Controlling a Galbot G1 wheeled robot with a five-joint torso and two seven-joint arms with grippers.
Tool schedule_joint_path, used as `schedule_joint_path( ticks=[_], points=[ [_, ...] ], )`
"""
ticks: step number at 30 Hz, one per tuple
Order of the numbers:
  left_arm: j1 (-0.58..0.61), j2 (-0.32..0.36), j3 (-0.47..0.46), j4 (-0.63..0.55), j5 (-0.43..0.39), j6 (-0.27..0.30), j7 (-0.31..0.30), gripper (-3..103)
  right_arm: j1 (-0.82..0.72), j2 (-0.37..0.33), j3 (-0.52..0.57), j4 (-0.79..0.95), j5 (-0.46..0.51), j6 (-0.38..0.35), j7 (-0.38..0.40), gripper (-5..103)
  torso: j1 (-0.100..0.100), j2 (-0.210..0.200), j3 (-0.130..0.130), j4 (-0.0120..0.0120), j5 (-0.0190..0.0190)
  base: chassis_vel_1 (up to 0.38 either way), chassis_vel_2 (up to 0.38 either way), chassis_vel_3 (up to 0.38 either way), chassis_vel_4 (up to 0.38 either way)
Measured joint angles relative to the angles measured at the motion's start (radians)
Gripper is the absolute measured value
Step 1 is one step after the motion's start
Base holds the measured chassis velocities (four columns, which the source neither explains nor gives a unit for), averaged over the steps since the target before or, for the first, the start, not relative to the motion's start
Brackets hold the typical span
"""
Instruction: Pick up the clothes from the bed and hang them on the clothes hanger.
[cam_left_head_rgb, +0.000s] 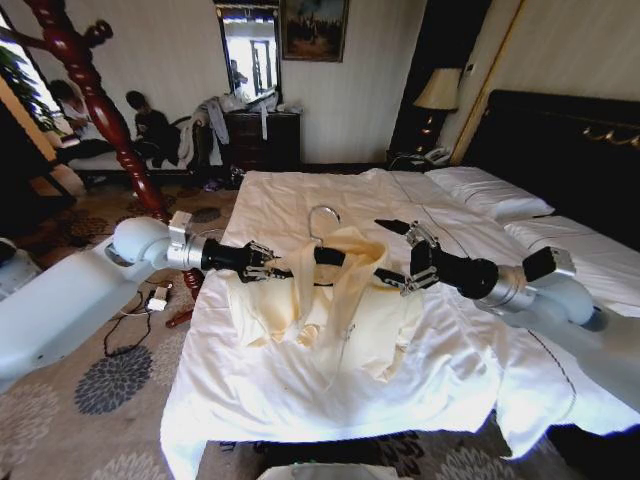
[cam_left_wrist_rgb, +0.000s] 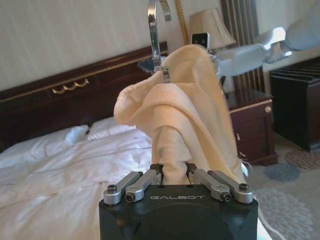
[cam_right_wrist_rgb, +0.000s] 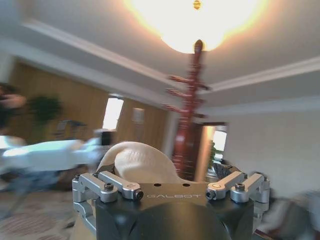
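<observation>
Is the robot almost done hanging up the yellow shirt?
Partly. The cream garment is lifted off the bed and draped over the clothes hanger. The left gripper pinches one end; the right gripper is at the other. Hanging it on the wooden stand remains.

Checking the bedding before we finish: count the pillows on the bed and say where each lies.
2 pillows on the bed, both at the headboard end: one nearer the lamp, the other past the right arm. More may be hidden off-frame.

The bed (cam_left_head_rgb: 330, 400) carries a rumpled white quilt (cam_left_head_rgb: 450, 350) and white pillows (cam_left_head_rgb: 490, 192) by its headboard.
</observation>
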Motion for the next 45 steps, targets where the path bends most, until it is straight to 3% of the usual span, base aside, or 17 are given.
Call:
schedule_joint_path(
  ticks=[1, 4, 6, 8, 13, 15, 22, 29, 33, 34, 35, 36, 38, 40, 41, 44, 45],
  points=[
    [0.000, 0.000, 0.000, 0.000, 0.000, 0.000, 0.000, 17, 0.000, 0.000, 0.000, 0.000, 0.000, 0.000, 0.000, 100, 0.000, 0.000, 0.000, 0.0000, 0.0000, 0.000, 0.000, 0.000, 0.000],
    [0.065, 0.009, -0.083, -0.005, -0.010, 0.002, -0.005, 17, 0.002, -0.006, 0.016, 0.015, -0.015, -0.109, 0.221, 100, 0.000, 0.000, 0.000, -0.0001, -0.0001, 0.000, 0.000, 0.000, 0.000],
    [0.097, 0.016, -0.118, -0.005, -0.012, 0.002, -0.009, 17, 0.004, -0.019, 0.019, 0.011, -0.029, -0.151, 0.278, 100, 0.000, 0.000, 0.000, 0.0004, -0.0002, 0.000, 0.000, 0.000, 0.000],
    [0.106, 0.017, -0.128, -0.004, -0.012, 0.002, -0.011, 17, 0.004, -0.024, 0.020, 0.010, -0.030, -0.160, 0.285, 100, 0.000, 0.000, 0.000, 0.0005, -0.0001, 0.000, 0.000, 0.000, 0.000],
    [0.132, -0.005, -0.174, 0.027, -0.012, 0.005, -0.030, 17, 0.002, -0.066, 0.020, 0.015, -0.042, -0.154, 0.199, 100, 0.000, 0.000, 0.000, -0.0001, 0.0000, 0.000, 0.000, 0.000, 0.000],
    [0.142, -0.046, -0.201, 0.056, -0.017, 0.010, -0.049, 17, -0.001, -0.098, 0.019, 0.007, -0.092, -0.116, 0.126, 100, 0.000, 0.000, 0.000, 0.0001, -0.0003, 0.000, 0.000, 0.000, 0.000],
    [0.158, -0.123, -0.240, 0.098, -0.036, 0.020, -0.085, 17, -0.009, -0.169, 0.016, -0.029, -0.159, -0.022, -0.016, 100, 0.000, 0.000, 0.000, -0.0001, -0.0002, 0.000, 0.000, 0.000, 0.000],
    [0.125, -0.120, -0.256, 0.144, -0.054, 0.020, -0.122, 17, 0.000, -0.186, 0.020, -0.034, -0.134, -0.012, 0.003, 100, 0.000, 0.000, 0.000, -0.0002, -0.0002, 0.000, 0.000, 0.000, 0.000],
    [0.043, -0.068, -0.247, 0.195, -0.129, 0.050, -0.354, 17, 0.025, -0.133, 0.042, -0.041, -0.059, -0.012, 0.108, 100, 0.000, 0.000, 0.000, 0.0003, -0.0001, 0.000, 0.000, 0.000, 0.000],
    [0.034, -0.061, -0.246, 0.198, -0.142, 0.060, -0.398, 17, 0.027, -0.120, 0.046, -0.046, -0.057, -0.013, 0.116, 100, 0.000, 0.000, 0.000, 0.0002, -0.0001, 0.000, 0.000, 0.000, 0.000],
    [0.034, -0.061, -0.246, 0.198, -0.142, 0.060, -0.398, 17, 0.027, -0.120, 0.046, -0.046, -0.057, -0.013, 0.116, 100, 0.000, 0.000, 0.000, 0.0002, -0.0001, 0.000, 0.000, 0.000, 0.000],
    [0.021, -0.041, -0.243, 0.200, -0.181, 0.091, -0.505, 17, 0.031, -0.093, 0.053, -0.059, -0.059, -0.014, 0.123, 100, 0.000, 0.000, 0.000, -0.0003, -0.0002, 0.000, 0.000, 0.000, 0.000],
    [0.006, -0.006, -0.237, 0.198, -0.223, 0.140, -0.642, 17, 0.034, -0.054, 0.058, -0.071, -0.065, -0.015, 0.126, 100, 0.000, 0.000, 0.000, -0.0002, 0.0000, 0.000, 0.000, 0.000, 0.000],
    [-0.014, 0.027, -0.225, 0.200, -0.248, 0.179, -0.720, 17, 0.033, -0.026, 0.058, -0.073, -0.072, -0.016, 0.126, 100, 0.000, 0.000, 0.000, 0.0002, -0.0001, 0.000, 0.000, 0.000, 0.000],
    [-0.014, 0.027, -0.225, 0.200, -0.248, 0.179, -0.720, 17, 0.033, -0.026, 0.058, -0.073, -0.072, -0.016, 0.126, 100, 0.000, 0.000, 0.000, 0.0002, -0.0001, 0.000, 0.000, 0.000, 0.000],
    [-0.065, 0.059, -0.199, 0.209, -0.301, 0.271, -0.863, 17, 0.021, 0.011, 0.062, -0.065, -0.097, -0.016, 0.125, 100, 0.000, 0.000, 0.000, 0.0006, -0.0004, 0.000, 0.000, 0.000, 0.000],
    [-0.065, 0.059, -0.199, 0.209, -0.301, 0.271, -0.863, 17, 0.021, 0.011, 0.062, -0.065, -0.097, -0.016, 0.125, 100, 0.000, 0.000, 0.000, 0.0006, -0.0004, 0.000, 0.000, 0.000, 0.000]
  ],
)
